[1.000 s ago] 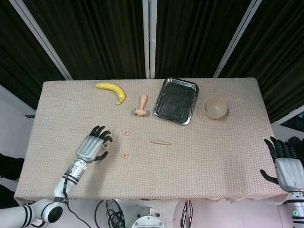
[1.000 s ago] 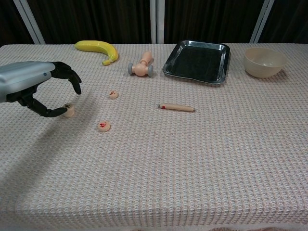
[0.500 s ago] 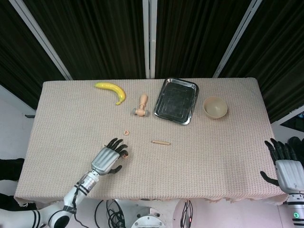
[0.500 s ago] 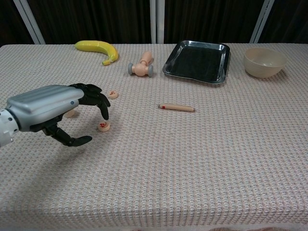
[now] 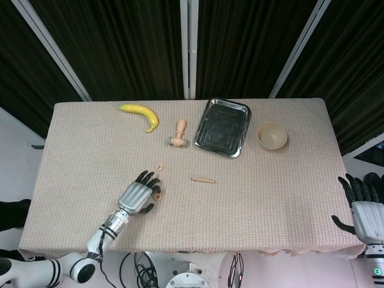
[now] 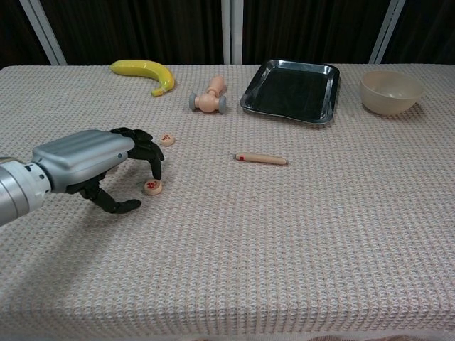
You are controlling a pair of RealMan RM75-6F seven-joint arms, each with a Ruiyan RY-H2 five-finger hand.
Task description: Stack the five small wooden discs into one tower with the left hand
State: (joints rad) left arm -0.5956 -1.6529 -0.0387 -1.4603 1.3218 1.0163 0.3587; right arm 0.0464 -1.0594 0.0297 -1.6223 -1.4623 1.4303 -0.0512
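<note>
head view: left hand [image 5: 137,198] lies low over the table [image 5: 288,198] near the front edge, palm down, fingers spread and reaching toward the table's far side. near disc [image 5: 158,195] sits at the fingertips; whether they touch it cannot be told from this view. far disc [image 5: 159,167] lies apart, farther from the front edge. other discs are not visible here. right hand [image 5: 363,204] is off the table's right front corner, fingers apart, holding nothing. banana [image 5: 141,113] lies at the far left, a wooden toy [image 5: 179,133] lies right of it, and a metal tray [image 5: 224,127] sits just right of the toy. bowl [image 5: 272,135] stands right of the tray. wooden stick [image 5: 203,179] lies near the table's middle, right of the discs.

chest view: left hand [image 6: 99,163] is arched over the cloth, fingers curled downward and thumb extended beneath, nothing grasped. one fingertip [image 6: 156,175] points down just above the near disc [image 6: 153,187], which lies flat on the table [image 6: 284,241] with a red mark on top. far disc [image 6: 167,139] lies flat just beyond the fingers, apart from them. a pale shape partly hidden behind the hand is a stack of discs. stick [image 6: 261,158] lies well right of the hand. banana [image 6: 144,72], toy [image 6: 209,98], tray [image 6: 293,90] and bowl [image 6: 390,91] line the far edge.
</note>
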